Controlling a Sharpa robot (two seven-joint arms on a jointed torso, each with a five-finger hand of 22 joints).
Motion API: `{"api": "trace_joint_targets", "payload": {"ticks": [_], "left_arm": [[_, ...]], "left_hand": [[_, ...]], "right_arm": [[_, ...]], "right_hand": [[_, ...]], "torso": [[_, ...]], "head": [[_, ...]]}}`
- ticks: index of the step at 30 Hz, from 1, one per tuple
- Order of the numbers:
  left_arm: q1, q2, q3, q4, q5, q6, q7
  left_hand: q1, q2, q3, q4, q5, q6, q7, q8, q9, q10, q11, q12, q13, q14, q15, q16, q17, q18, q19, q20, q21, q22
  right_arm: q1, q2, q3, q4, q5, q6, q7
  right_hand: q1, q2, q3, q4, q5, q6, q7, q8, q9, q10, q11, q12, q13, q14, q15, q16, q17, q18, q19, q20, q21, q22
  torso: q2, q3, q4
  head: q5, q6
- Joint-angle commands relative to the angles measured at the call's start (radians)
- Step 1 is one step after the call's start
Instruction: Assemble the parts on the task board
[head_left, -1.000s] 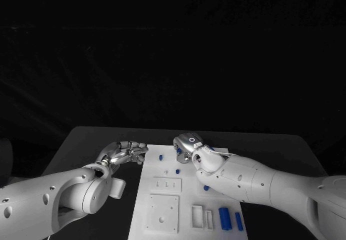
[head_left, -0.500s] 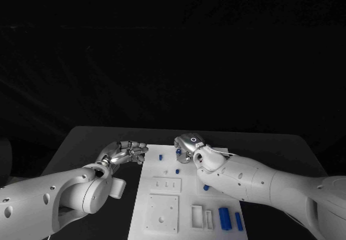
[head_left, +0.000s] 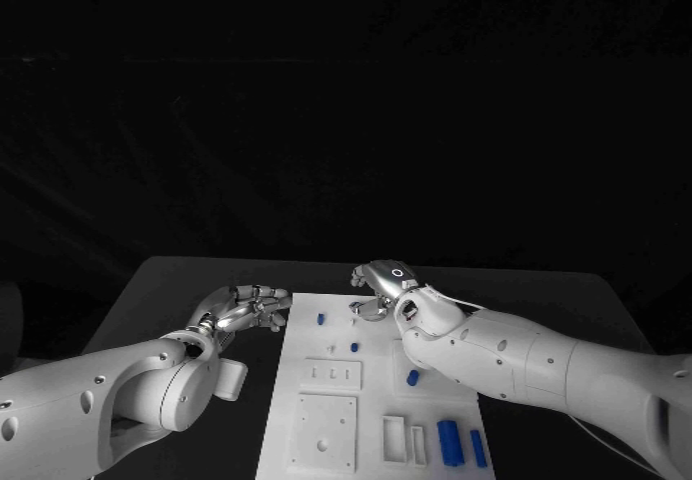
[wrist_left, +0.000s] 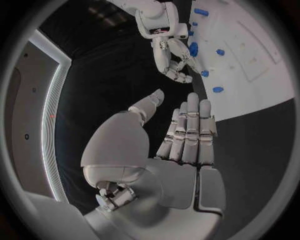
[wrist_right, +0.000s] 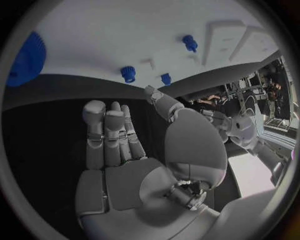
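Note:
The white task board (head_left: 378, 400) lies in the middle of the black table. Small blue parts stand on it: a peg (head_left: 320, 319), another peg (head_left: 355, 346), a piece (head_left: 413, 377), and two longer blocks (head_left: 450, 440) at the near right. My left hand (head_left: 245, 305) hovers just off the board's far left corner, fingers straight and together, palm bare (wrist_left: 187, 145). My right hand (head_left: 378, 287) hangs over the board's far edge with its fingers pointing left; its palm (wrist_right: 119, 165) holds nothing. A large blue gear (wrist_right: 25, 60) and small pegs (wrist_right: 128, 73) lie past its fingertips.
White raised fixtures sit on the board: a square plate (head_left: 326, 428), a small block with holes (head_left: 333, 372) and narrow slots (head_left: 402, 438). Bare black table (head_left: 173, 290) lies on both sides of the board.
My right hand has moved only slightly at the board's far edge, its arm shifting right. My left hand has barely moved.

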Motion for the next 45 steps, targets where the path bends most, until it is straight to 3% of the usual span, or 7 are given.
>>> {"api": "trace_joint_targets", "payload": {"ticks": [1, 9, 23, 29, 32, 36, 45], "left_arm": [[0.002, 0.002, 0.001, -0.004, -0.003, 0.003, 0.007], [0.002, 0.008, 0.001, -0.026, -0.003, 0.006, 0.01], [0.001, 0.016, -0.003, -0.044, 0.0, 0.015, 0.012], [0.0, 0.021, -0.004, -0.047, 0.001, 0.019, 0.012], [0.0, 0.023, -0.005, -0.048, 0.001, 0.021, 0.012], [-0.001, 0.024, -0.005, -0.048, 0.001, 0.023, 0.011], [-0.001, 0.018, -0.005, -0.042, 0.001, 0.023, 0.011]], "left_hand": [[-0.009, 0.001, 0.005, -0.004, -0.006, 0.002, 0.003, -0.004, -0.001, -0.002, 0.003, -0.005, -0.002, 0.004, -0.003, -0.006, 0.002, 0.01, -0.002, -0.005, 0.005, 0.014], [-0.01, 0.001, 0.006, -0.004, -0.006, 0.002, 0.003, -0.004, -0.001, -0.002, 0.003, -0.006, -0.002, 0.005, -0.003, -0.006, 0.002, 0.01, -0.002, -0.005, 0.005, 0.014], [-0.01, 0.002, 0.007, -0.005, -0.006, 0.003, 0.002, -0.004, -0.002, -0.002, 0.002, -0.006, -0.002, 0.004, -0.002, -0.006, 0.002, 0.01, -0.002, -0.004, 0.005, 0.014], [-0.011, 0.003, 0.007, -0.005, -0.006, 0.003, 0.002, -0.004, -0.002, -0.002, 0.002, -0.006, -0.002, 0.004, -0.002, -0.006, 0.002, 0.01, -0.002, -0.004, 0.005, 0.014], [-0.011, 0.003, 0.008, -0.005, -0.006, 0.003, 0.002, -0.004, -0.002, -0.002, 0.002, -0.006, -0.002, 0.004, -0.002, -0.006, 0.002, 0.01, -0.002, -0.004, 0.005, 0.014], [-0.012, 0.004, 0.008, -0.006, -0.006, 0.003, 0.001, -0.004, -0.002, -0.002, 0.002, -0.006, -0.002, 0.004, -0.002, -0.006, 0.002, 0.01, -0.002, -0.004, 0.005, 0.014], [-0.013, 0.004, 0.008, -0.006, -0.006, 0.003, 0.001, -0.004, -0.002, -0.001, 0.002, -0.006, -0.002, 0.004, -0.002, -0.006, 0.002, 0.01, -0.003, -0.004, 0.005, 0.014]], "right_arm": [[0.005, -0.033, 0.019, 0.042, 0.025, -0.015, 0.012], [0.029, -0.18, 0.086, 0.165, 0.06, 0.074, 0.011], [0.029, -0.216, 0.083, 0.099, 0.027, 0.256, 0.014], [0.011, -0.2, 0.081, 0.07, 0.033, 0.281, 0.023], [0.0, -0.192, 0.08, 0.054, 0.035, 0.292, 0.024], [-0.011, -0.181, 0.08, 0.039, 0.036, 0.304, 0.029], [-0.019, -0.177, 0.079, 0.034, 0.036, 0.306, 0.029]], "right_hand": [[-0.011, -0.001, -0.009, 0.002, 0.004, -0.008, 0.0, -0.007, -0.002, 0.027, -0.008, 0.012, 0.005, -0.004, -0.008, 0.003, -0.003, 0.101, 0.014, -0.02, -0.005, 0.01], [0.021, 0.001, -0.004, -0.004, 0.001, -0.002, -0.003, -0.003, -0.001, 0.085, -0.028, 0.036, 0.019, -0.003, -0.027, 0.006, -0.01, 0.101, 0.015, -0.018, -0.004, 0.013], [-0.006, 0.001, -0.066, -0.011, 0.001, -0.021, -0.006, -0.009, -0.005, 0.164, -0.058, 0.071, 0.07, 0.0, -0.056, 0.013, -0.02, 0.101, 0.013, -0.018, 0.0, 0.018], [0.001, 0.003, -0.104, -0.03, 0.001, -0.026, -0.041, -0.009, -0.003, 0.362, -0.099, 0.225, 0.193, -0.001, -0.095, 0.021, -0.017, 0.101, 0.017, -0.025, 0.007, 0.019], [0.0, -0.008, -0.147, -0.042, -0.004, -0.037, -0.051, -0.016, -0.004, 0.325, -0.119, 0.517, 0.466, 0.016, -0.106, 0.056, 0.004, 0.101, 0.035, -0.029, 0.023, 0.022], [-0.004, -0.006, -0.142, -0.032, 0.011, -0.046, -0.054, -0.025, -0.006, 0.087, -0.108, 0.987, 0.919, -0.002, -0.091, 0.124, 0.07, 0.098, 0.042, -0.038, 0.068, 0.028], [-0.003, 0.01, -0.103, -0.014, 0.001, -0.045, -0.04, -0.026, -0.005, 0.062, -0.1, 1.163, 1.107, -0.019, -0.096, 0.149, 0.123, 0.101, 0.021, -0.048, 0.126, 0.026]], "torso": [[0.0, 0.0013, -0.0064], [-0.009, 0.0067, -0.0257], [-0.018, 0.0195, -0.0502], [-0.017, 0.0228, -0.0473], [-0.015, 0.0249, -0.0453], [-0.013, 0.0273, -0.045], [-0.013, 0.0241, -0.046]], "head": [[-0.002, 0.01], [-0.001, 0.02], [0.01, 0.017], [0.007, 0.011], [0.004, 0.01], [0.003, 0.006], [0.002, -0.001]]}}
